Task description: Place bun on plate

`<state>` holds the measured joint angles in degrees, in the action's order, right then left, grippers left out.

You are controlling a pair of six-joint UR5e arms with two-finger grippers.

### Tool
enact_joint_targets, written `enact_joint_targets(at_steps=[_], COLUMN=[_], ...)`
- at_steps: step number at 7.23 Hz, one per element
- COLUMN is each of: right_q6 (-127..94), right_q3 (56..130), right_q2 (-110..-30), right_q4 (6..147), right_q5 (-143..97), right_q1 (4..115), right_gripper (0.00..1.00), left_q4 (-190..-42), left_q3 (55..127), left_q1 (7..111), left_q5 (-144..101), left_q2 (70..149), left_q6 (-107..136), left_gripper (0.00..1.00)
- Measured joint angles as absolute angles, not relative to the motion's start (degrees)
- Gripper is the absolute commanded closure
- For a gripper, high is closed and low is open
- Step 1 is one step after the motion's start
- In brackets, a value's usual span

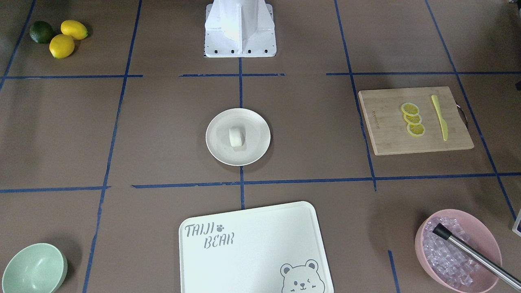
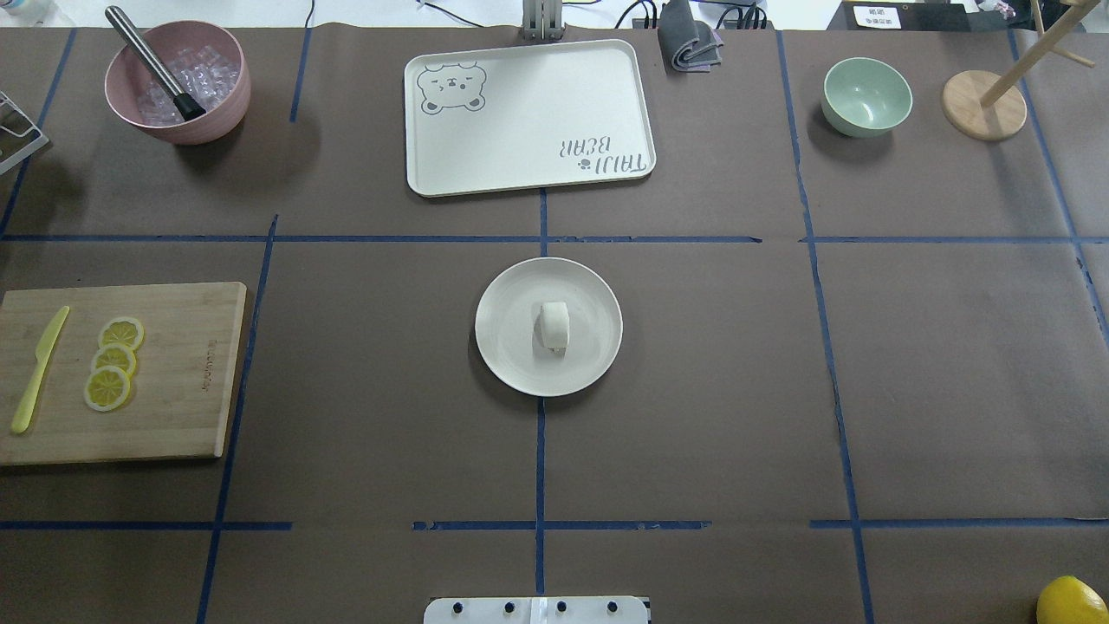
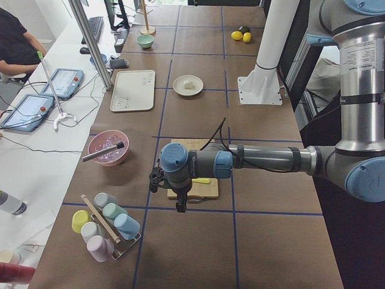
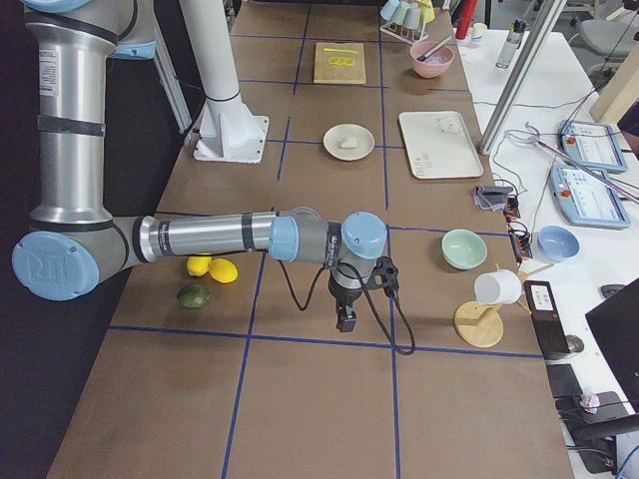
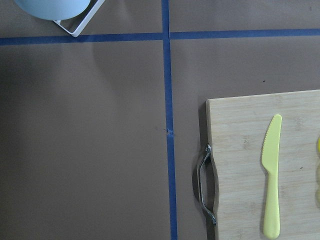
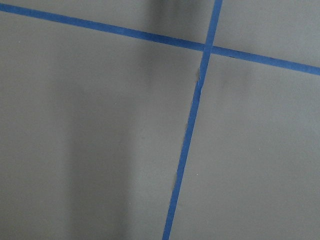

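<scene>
The small white bun lies in the middle of the round cream plate at the table's centre. Nothing touches it. My left gripper hangs far from the plate, over the near edge of the wooden cutting board, and shows only in the exterior left view, so I cannot tell its state. My right gripper hovers over bare table near the other end, seen only in the exterior right view; I cannot tell its state either. Neither wrist view shows any fingers.
A bear-print tray lies beyond the plate. The cutting board carries lemon slices and a yellow knife. A pink bowl of ice, a mint-green bowl and lemons stand at the table's corners.
</scene>
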<state>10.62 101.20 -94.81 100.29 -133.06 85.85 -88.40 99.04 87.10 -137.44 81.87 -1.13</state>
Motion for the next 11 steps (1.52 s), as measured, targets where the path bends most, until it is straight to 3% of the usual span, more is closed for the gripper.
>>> enact_joint_targets(at_steps=[11], right_q6=[10.25], right_q3=[100.52], right_q2=[-94.80], right_q4=[99.14], right_q5=[-132.51], right_q1=[85.78], right_gripper=[0.00], left_q4=[-88.08], left_q3=[99.79], left_q1=[86.67], left_q5=[-135.14], left_q2=[82.58], left_q6=[-1.23], left_gripper=[0.00])
